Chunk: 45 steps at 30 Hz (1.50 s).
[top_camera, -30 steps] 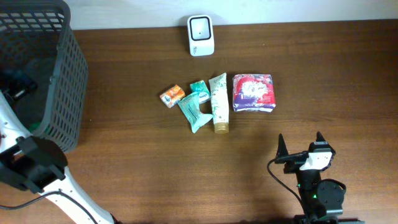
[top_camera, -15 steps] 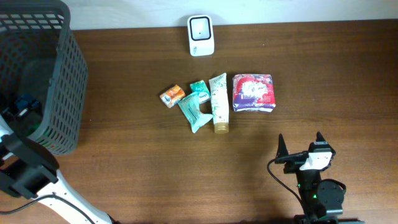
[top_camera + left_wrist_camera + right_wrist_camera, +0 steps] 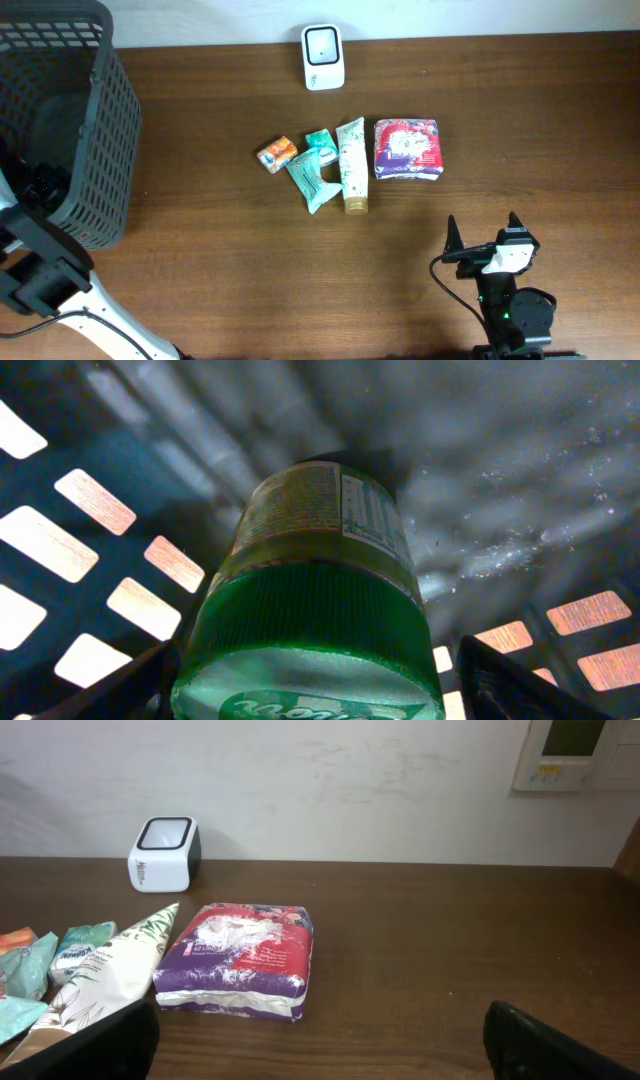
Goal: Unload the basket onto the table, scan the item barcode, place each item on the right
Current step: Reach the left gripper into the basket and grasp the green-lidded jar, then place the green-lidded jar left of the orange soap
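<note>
Surface: dark brown wood-grain table (image 3: 250, 280), with a pale plastered wall (image 3: 350, 780) behind its far edge.
Room fittings: white barcode scanner (image 3: 322, 55) at the table's far edge, its window facing up; a pale panel (image 3: 580, 750) is mounted on the wall.
Basket: dark slotted plastic basket (image 3: 110, 120) at the table's left end.
Item location: bottle (image 3: 320, 530) with a green ribbed cap (image 3: 310, 620) sits inside the basket, seen only by the left wrist camera.
Item axis: runs straight away from that camera, cap nearest and base towards the basket's grey inner surface, printed label turned upward in that view.
Left gripper (image 3: 310, 695): jaws spread wide, one finger on each side of the cap. A gap shows on the right, and contact on the left is hard to judge.
Right gripper (image 3: 482, 228): jaws wide apart and holding nothing, near the table's front right.
Other goods: purple pack (image 3: 407, 149), tube (image 3: 351, 165) and orange packet (image 3: 277, 154) clustered mid-table.
</note>
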Each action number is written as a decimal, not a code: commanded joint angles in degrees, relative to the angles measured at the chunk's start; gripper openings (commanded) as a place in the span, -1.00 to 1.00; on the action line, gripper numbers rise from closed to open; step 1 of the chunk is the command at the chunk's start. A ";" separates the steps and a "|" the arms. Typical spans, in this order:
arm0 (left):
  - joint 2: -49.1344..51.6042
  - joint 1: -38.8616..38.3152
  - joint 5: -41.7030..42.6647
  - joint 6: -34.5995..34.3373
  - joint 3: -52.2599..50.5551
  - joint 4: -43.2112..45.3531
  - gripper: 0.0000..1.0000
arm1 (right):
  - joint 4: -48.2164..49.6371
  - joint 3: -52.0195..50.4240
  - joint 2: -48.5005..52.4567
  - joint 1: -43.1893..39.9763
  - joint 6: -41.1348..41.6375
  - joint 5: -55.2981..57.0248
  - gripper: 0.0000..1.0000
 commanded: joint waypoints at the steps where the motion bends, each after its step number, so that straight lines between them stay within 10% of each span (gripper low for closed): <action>1: 3.74 0.70 0.46 0.09 -0.50 -0.35 0.73 | -0.17 -0.48 -0.37 0.31 -0.35 0.28 0.97; 5: 4.02 0.79 -1.55 0.09 -0.48 1.20 0.54 | -0.17 -0.48 -0.37 0.31 -0.35 0.28 0.97; 8: 4.02 0.79 -1.70 0.11 0.61 0.79 0.01 | -0.17 -0.48 -0.37 0.31 -0.35 0.28 0.97; 15: 4.02 0.79 0.31 0.11 16.70 -5.07 0.03 | -0.17 -0.48 -0.37 0.31 -0.35 0.28 0.97; 22: 3.37 0.72 26.53 -0.33 58.86 -4.98 -0.02 | -0.17 -0.48 -0.37 0.31 -0.35 0.28 0.97; 30: -7.04 -11.72 46.80 -6.21 58.16 4.68 0.02 | -0.17 -0.48 -0.37 0.31 -0.35 0.28 0.97; 35: -6.62 -36.44 5.75 -3.17 51.25 -5.03 0.06 | -0.17 -0.48 -0.37 0.31 -0.35 0.28 0.97; 45: -4.07 -47.65 -1.36 -3.72 -1.49 15.56 0.10 | -0.17 -0.48 -0.37 0.31 -0.35 0.28 0.96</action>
